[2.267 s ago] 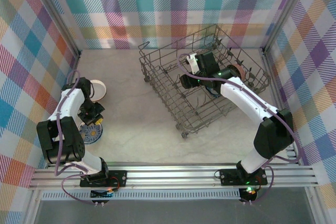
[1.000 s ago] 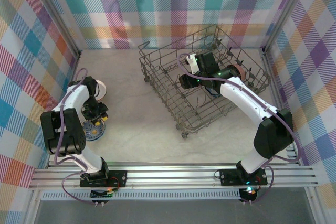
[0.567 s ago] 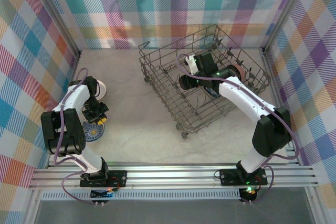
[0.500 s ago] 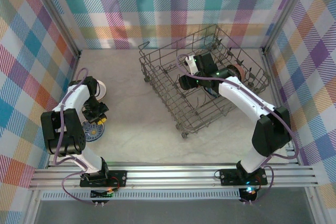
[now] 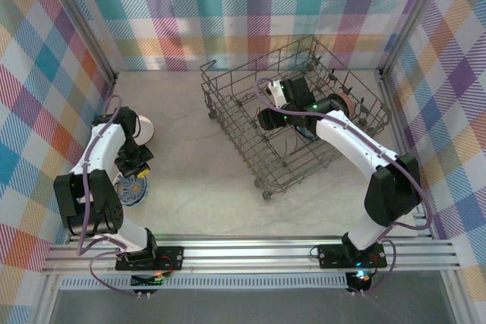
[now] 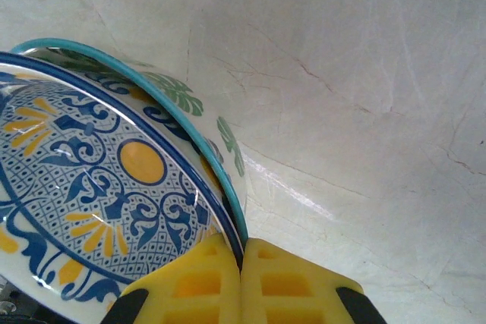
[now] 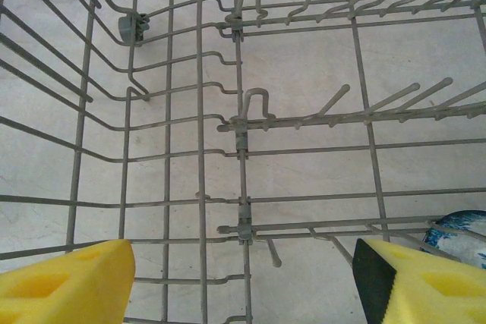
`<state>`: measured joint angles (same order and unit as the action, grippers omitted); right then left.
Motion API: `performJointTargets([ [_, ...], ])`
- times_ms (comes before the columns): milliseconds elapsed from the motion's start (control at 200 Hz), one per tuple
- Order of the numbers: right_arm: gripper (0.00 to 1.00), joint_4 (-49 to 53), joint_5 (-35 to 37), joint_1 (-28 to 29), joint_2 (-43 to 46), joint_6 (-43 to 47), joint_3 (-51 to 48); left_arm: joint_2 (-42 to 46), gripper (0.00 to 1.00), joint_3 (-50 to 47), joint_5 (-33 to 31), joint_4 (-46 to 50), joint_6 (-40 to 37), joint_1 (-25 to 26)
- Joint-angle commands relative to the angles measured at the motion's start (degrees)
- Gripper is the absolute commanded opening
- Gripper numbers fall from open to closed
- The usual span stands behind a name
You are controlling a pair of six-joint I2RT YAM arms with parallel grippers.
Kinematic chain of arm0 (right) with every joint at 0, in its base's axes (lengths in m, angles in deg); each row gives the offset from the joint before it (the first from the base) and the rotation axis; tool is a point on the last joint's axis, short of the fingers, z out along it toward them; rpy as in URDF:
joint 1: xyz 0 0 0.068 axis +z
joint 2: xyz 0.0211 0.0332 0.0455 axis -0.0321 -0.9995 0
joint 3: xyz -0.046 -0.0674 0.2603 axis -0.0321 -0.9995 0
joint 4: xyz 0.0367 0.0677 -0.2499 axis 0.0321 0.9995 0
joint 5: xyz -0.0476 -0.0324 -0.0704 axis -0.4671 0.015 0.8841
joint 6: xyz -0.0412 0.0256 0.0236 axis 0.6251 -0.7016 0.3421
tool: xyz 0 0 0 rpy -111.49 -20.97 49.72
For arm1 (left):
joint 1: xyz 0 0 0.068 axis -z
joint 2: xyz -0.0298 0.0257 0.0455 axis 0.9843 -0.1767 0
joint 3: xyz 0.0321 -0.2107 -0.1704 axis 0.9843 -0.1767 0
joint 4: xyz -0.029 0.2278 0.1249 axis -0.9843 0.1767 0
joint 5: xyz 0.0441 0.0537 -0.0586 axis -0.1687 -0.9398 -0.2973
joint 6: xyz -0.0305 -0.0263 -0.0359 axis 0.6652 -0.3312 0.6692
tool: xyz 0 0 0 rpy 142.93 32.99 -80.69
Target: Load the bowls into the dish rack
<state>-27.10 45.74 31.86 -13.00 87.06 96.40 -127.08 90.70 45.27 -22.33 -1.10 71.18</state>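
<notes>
Marble tabletop (image 5: 197, 165) carries white bowl (image 5: 144, 128) near blue-patterned bowl (image 5: 130, 190).

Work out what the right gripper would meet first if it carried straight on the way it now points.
Probably the dish rack: its grey wire floor and a row of tines lie straight ahead between the pads of the open right gripper. The blue-patterned bowl sits right of that line. Depth is unclear.

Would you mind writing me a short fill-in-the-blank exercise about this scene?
The left end effector grips the blue-patterned bowl by its ____.
At the dish rack, the right end effector is ____.
The pads of both end effectors are coloured ____.
Missing words: rim; open; yellow.
</notes>
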Motion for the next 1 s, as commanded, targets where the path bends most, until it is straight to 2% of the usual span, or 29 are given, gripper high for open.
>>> performJointTargets([
  [0, 0.77, -1.3, -1.7, 0.2, -0.1, -0.7, 1.1, 1.4, 0.02, 2.0, 1.1, 1.4, -0.1, 0.4],
  [235, 0.77, -1.7, -2.1, 0.2, 0.2, -0.7, 0.6, -1.1, 0.0, 4.0, 2.9, -1.1, 2.1, 2.9],
  [555, 0.77, -1.8, -1.1, 0.2, 0.6, -0.2, -0.1, -10.5, 0.0, 9.6, 3.1, -4.1, 4.9, 9.3],
  [785, 0.77, -1.7, 0.2, 0.2, 1.2, 0.4, -0.5, -18.5, 0.0, 17.3, 2.2, -2.9, 6.5, 15.8],
  [995, 0.78, -1.3, 0.7, 0.2, 1.8, 0.6, -0.8, -21.4, 0.0, 19.1, 1.4, -1.8, 6.7, 17.8],
])
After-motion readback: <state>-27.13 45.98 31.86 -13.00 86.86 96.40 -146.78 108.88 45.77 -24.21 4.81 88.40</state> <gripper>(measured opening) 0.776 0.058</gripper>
